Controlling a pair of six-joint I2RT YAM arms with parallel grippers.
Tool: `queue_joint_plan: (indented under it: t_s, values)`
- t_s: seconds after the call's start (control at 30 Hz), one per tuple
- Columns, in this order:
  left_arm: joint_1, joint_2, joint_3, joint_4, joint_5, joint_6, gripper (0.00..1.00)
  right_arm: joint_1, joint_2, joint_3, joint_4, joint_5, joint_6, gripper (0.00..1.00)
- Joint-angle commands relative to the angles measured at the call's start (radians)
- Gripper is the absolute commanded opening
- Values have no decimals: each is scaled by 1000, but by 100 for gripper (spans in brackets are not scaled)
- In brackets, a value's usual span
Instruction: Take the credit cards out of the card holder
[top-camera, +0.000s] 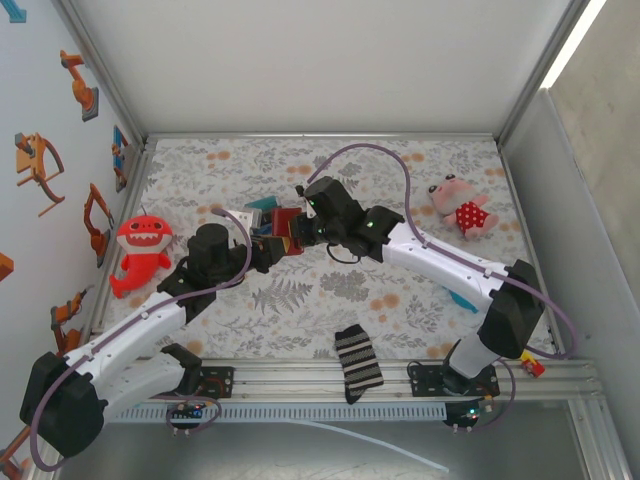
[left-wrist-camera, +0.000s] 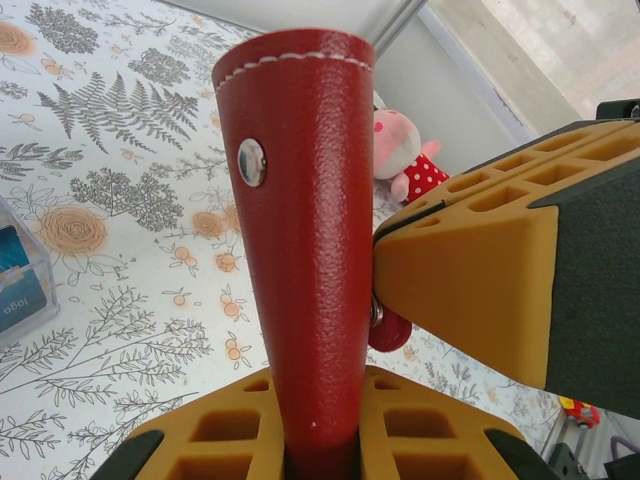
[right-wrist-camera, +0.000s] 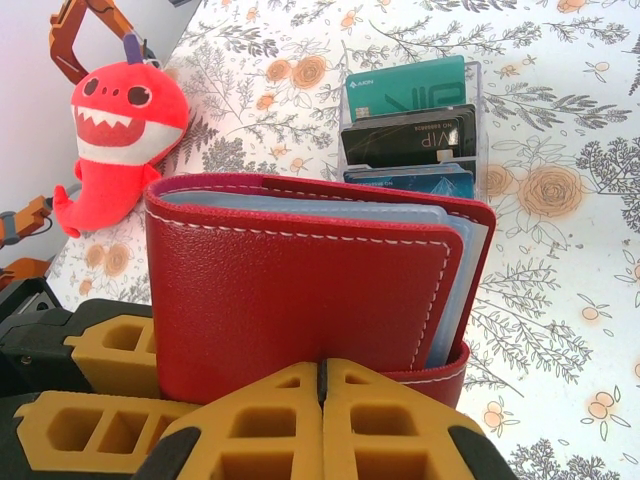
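The card holder is held upright near the tabletop's middle, gripped tight by the left hand. The right hand is shut at the holder's lower edge. Whether the snap tab is pinched cannot be told. Cards inside are hidden by blue-grey pockets. From above, a clear box of cards is seen just at 11 o'clock — bare tabletop is left at 1 o'clock.
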Motion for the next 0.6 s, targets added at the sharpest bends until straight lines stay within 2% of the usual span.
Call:
queue_joint_plan:
  t_s: [0.0,0.57]
  values:
    - [-1,-30,10,61,-27,-16,0,-8,-21,-27,-49,52,-21,0]
    - [0,-30,11,67,-37,-23,0,-8,-65,-61,-48,83,-24,0]
